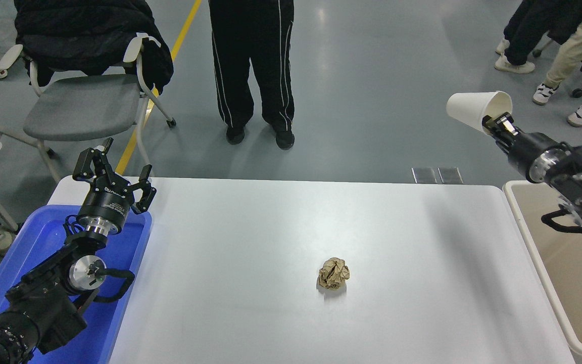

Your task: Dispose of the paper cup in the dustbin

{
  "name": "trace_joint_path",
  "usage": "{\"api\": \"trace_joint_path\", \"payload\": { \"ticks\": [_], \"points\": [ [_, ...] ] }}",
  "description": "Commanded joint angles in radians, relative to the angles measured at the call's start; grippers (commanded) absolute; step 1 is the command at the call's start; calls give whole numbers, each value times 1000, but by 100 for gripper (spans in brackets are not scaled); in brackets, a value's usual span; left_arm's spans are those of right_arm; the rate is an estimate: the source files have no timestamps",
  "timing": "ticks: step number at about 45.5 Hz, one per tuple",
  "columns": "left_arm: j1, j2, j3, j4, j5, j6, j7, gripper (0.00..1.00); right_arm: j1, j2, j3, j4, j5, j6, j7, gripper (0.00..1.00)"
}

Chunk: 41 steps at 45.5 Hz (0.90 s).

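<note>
1. On the table [250,227], near its middle and toward the near edge: paper ball [333,273].
2. On the table, at its left end: blue bin [134,253]; above that bin, parked: left gripper [114,174].
3. Right of the table, against its edge: dustbin [528,237].
4. High at the right, beyond the table's far right corner: paper cup [475,111], tilted on its side, rim pinched by the right gripper [495,123].
5. Beyond the far edge: a person's legs [253,76]; left of them, a chair [79,101].
</note>
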Motion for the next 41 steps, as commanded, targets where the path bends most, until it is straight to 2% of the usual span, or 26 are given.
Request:
{"api": "trace_joint_path", "payload": {
  "ticks": [1, 9, 20, 41],
  "points": [
    [0, 0, 0, 0, 0, 0, 0, 100, -50, -8, 71, -105, 19, -34, -177, 0],
    [0, 0, 0, 0, 0, 0, 0, 100, -95, -68, 176, -108, 19, -106, -343, 0],
    [0, 0, 0, 0, 0, 0, 0, 100, -148, -97, 230, -128, 19, -184, -444, 0],
    [0, 0, 0, 0, 0, 0, 0, 100, -282, -62, 252, -134, 19, -252, -458, 0]
  ]
}}
